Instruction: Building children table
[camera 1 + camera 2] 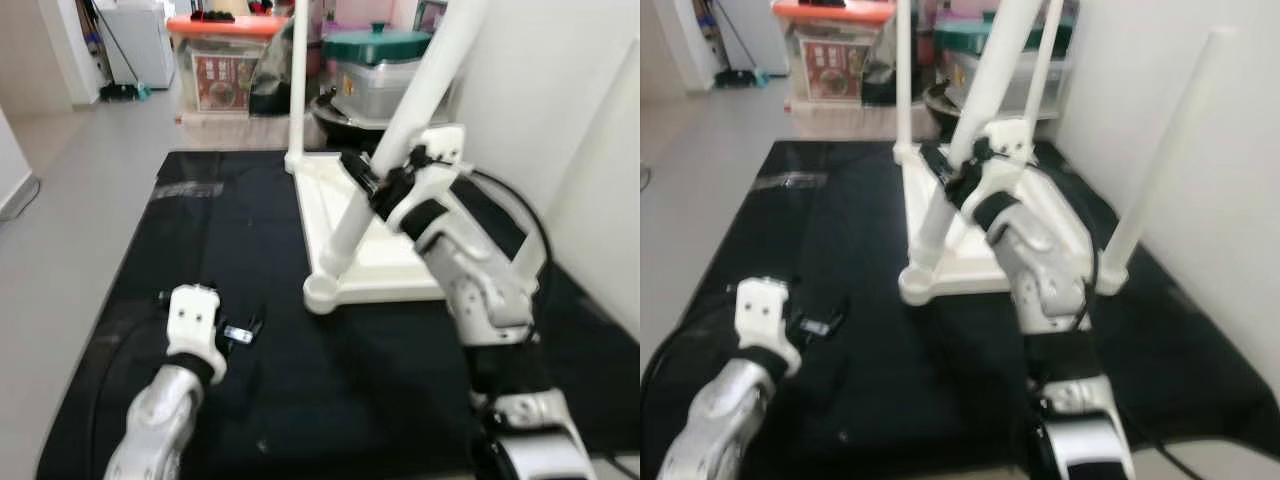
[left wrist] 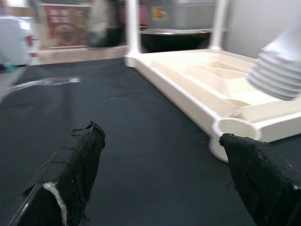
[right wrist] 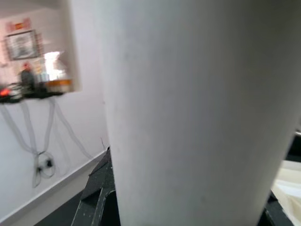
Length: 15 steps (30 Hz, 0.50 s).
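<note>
Two head views give you the same scene: a white children's table top (image 1: 375, 262) lies upside down on a black mat (image 1: 250, 300) on the floor, with white legs standing up from its corners. Your right gripper (image 1: 372, 185) is clamped around the near-left leg (image 1: 400, 140), which leans toward the near corner socket (image 1: 322, 294); the jaws pinch that leg partway up. Your left gripper (image 1: 238, 331) rests low over the mat, to the left of the table top and apart from it. Beyond the mat you see a storage box with an orange lid (image 1: 222, 58) and a grey bin with a green lid (image 1: 376, 70). A white wall (image 1: 1200, 120) runs along the right side.

From the left wrist, you see the two black fingers (image 2: 77, 165) spread wide with nothing between them, the mat below, and the corner socket (image 2: 230, 132) just ahead, the ribbed end of the leg (image 2: 277, 77) hovering above it.

From the right wrist, the white leg (image 3: 197, 108) sits right against the camera, with a wall and dangling cables (image 3: 42, 155) behind.
</note>
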{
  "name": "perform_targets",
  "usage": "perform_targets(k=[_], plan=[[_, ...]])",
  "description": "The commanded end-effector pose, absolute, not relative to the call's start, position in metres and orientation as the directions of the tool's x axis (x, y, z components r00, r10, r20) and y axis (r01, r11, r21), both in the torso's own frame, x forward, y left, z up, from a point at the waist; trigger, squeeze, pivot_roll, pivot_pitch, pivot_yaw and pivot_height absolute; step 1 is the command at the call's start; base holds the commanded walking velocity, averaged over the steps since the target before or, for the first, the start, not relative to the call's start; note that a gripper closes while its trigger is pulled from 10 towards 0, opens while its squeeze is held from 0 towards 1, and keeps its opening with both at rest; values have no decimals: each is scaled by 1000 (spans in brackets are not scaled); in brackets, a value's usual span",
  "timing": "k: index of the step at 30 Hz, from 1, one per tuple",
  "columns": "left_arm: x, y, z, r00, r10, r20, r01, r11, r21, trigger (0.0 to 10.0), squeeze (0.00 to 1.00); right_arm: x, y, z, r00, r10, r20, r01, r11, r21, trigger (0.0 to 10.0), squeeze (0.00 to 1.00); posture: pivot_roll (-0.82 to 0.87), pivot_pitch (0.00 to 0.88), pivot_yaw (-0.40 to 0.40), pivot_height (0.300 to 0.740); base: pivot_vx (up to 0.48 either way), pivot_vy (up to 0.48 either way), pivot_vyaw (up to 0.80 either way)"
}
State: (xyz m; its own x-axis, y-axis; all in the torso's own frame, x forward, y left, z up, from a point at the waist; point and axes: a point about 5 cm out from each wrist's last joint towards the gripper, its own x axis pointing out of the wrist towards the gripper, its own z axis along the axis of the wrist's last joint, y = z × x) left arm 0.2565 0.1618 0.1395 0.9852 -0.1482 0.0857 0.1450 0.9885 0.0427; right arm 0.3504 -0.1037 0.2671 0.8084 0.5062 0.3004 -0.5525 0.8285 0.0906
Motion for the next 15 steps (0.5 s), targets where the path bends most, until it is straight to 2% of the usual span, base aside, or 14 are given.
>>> perform_targets(k=[1,15], plan=[[257,162,136,987,-145,63,143,989,42,10000,0,351,-108,271,810,496,312,-544,835,85,10000,0,126,0,-88,740,0,0,0],[256,174,129,998,-67,20,66,996,53,10000,0,366,-99,269,821,451,350,-476,879,-15,10000,0,138,0,-93,740,0,0,0]])
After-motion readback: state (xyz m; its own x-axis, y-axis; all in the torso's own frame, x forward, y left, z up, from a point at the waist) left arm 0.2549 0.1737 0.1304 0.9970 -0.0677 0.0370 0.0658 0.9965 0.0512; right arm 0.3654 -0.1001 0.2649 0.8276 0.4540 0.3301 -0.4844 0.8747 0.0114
